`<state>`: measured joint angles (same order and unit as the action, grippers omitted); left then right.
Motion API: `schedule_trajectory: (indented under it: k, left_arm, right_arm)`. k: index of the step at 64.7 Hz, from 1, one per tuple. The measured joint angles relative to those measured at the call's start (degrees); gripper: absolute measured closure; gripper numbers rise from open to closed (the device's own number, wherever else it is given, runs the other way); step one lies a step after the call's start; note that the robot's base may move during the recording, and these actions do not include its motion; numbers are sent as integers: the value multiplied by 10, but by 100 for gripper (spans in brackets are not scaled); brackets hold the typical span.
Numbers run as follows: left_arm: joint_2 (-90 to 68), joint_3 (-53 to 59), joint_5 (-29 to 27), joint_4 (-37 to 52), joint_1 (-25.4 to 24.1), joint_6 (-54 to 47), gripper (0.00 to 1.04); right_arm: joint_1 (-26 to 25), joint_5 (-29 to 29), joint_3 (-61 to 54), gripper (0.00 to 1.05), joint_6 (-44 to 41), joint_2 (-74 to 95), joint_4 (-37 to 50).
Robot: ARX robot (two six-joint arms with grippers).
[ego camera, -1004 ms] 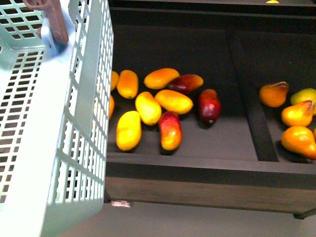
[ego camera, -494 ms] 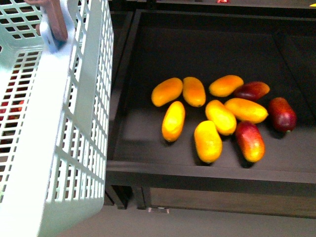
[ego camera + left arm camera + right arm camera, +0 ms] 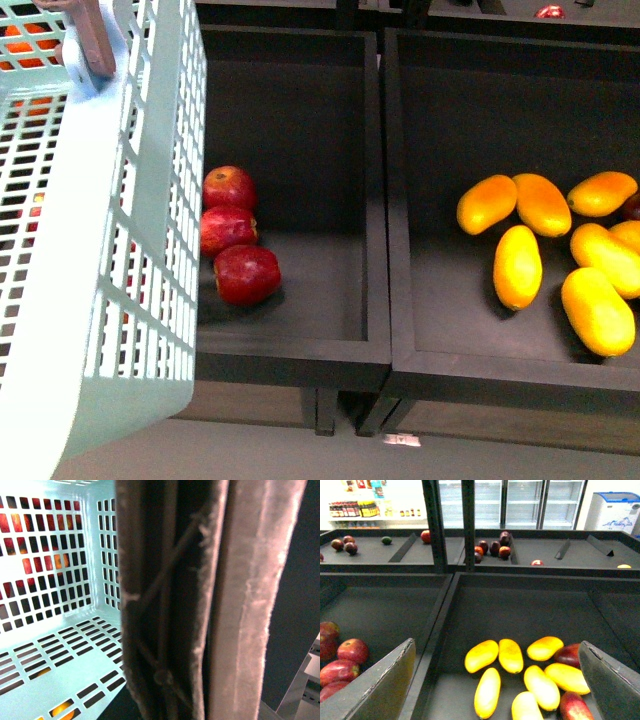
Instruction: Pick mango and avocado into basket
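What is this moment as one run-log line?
basket: at left, visible floor bare | mangoes: lying in right bin | apples: left bin | right jaws: open, empty | left jaws: cannot tell

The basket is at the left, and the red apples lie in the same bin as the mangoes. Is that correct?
No. The front view shows the apples in the left bin, the mangoes in the right bin. The basket is at the left.

Dark divided shelf (image 3: 385, 200), red apples (image 3: 230, 232) in left bin, yellow mangoes (image 3: 517, 266) in neighbouring bin
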<state>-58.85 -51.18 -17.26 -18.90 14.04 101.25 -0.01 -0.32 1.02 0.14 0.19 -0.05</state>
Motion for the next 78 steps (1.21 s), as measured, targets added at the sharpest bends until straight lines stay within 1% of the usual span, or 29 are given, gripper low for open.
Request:
schedule_trajectory:
  k: [6,15,25,28,29,30,31,33,34,36,37,39,40,41,42,44,46,50,56,61,69,78]
  left_arm:
    - [0,0,-3,0,0,-5,89]
    - [0,0,13,0,2,-3,89]
    - [0,0,13,0,3,0,89]
    - [-1,4,67,19,-12,-41,89]
    - [-5,7,110,39,-26,-79,89]
    - [-8,7,132,48,-33,-101,89]
    - [-17,7,185,66,-48,-139,89]
    - [-29,4,238,84,-62,-209,89]
    - [-43,0,284,95,-75,-250,89]
    - [-58,-7,320,101,-85,-305,89]
    - [-75,-15,347,106,-90,-372,89]
    - [-103,-27,370,115,-96,-438,89]
    - [-123,-37,377,120,-97,-500,89]
    - [-134,-42,379,122,-97,-512,89]
    - [-155,-54,381,125,-98,-567,89]
    - [-188,-75,381,130,-98,-615,89]
    - [-220,-98,381,137,-98,-646,89]
    - [-278,-150,378,138,-96,-676,90]
    - [-352,-224,377,107,-80,-690,90]
    - [-403,-268,382,73,-55,-690,90]
    - [-440,-286,400,48,-9,-678,90]
    - [-440,-286,418,56,47,-631,90]
  right_arm:
    - [0,0,0,9,0,0,0]
    - [0,1,0,9,0,0,0]
    - [0,1,0,9,0,0,0]
    - [0,2,0,9,0,0,0]
    - [0,2,0,9,0,0,0]
    - [0,3,0,9,0,0,0]
    - [0,3,0,9,0,0,0]
    - [0,3,0,9,0,0,0]
    - [0,3,0,9,0,0,0]
    - [0,3,0,9,0,0,0]
    - [0,3,0,9,0,0,0]
    - [0,3,0,9,0,0,0]
    - [0,3,0,9,0,0,0]
    - [0,3,0,9,0,0,0]
    - [0,2,0,9,0,0,0]
    - [0,3,0,9,0,0,0]
    - [0,3,0,9,0,0,0]
    - [0,3,0,9,0,0,0]
    - [0,3,0,9,0,0,0]
    - [0,3,0,9,0,0,0]
    - [0,3,0,9,0,0,0]
    - [0,3,0,9,0,0,0]
